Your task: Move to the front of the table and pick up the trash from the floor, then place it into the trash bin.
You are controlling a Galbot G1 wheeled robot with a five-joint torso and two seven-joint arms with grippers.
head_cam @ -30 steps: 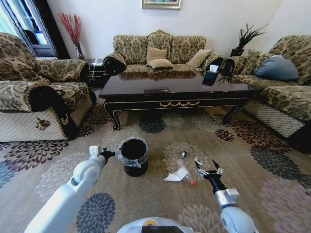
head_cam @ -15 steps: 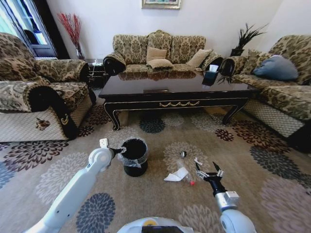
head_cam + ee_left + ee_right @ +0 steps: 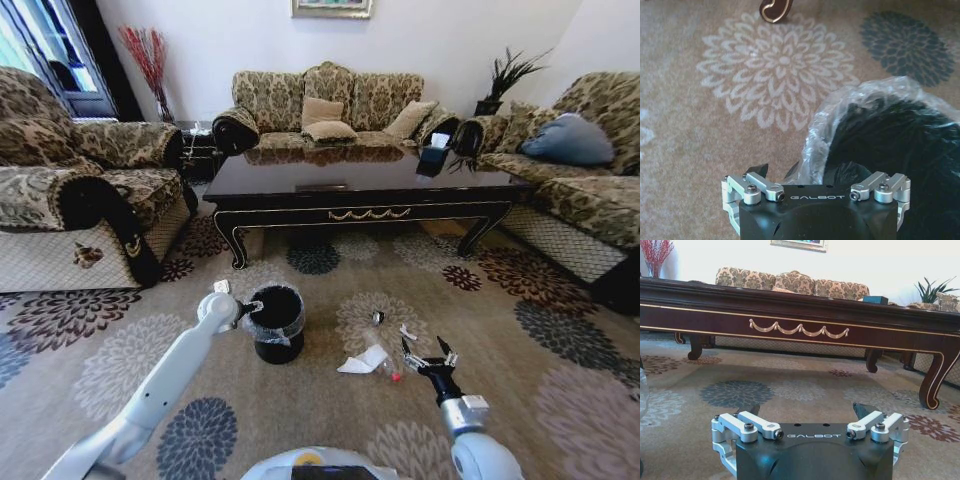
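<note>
On the flowered carpet before the table [image 3: 365, 195], the left gripper [image 3: 247, 309] sits at the rim of the trash bin [image 3: 277, 322], over its clear liner; its jaws are spread wide. Right of the bin, the trash [image 3: 365, 360] lies on the floor: crumpled white paper, a small bottle with a red cap, white scraps. Just right of it the right gripper [image 3: 429, 357] hangs low with jaws spread wide, holding nothing. Both wrist housings read "GALBOT".

Left gripper [image 3: 246, 309] now at the trash bin [image 3: 277, 322] rim, perhaps touching.
</note>
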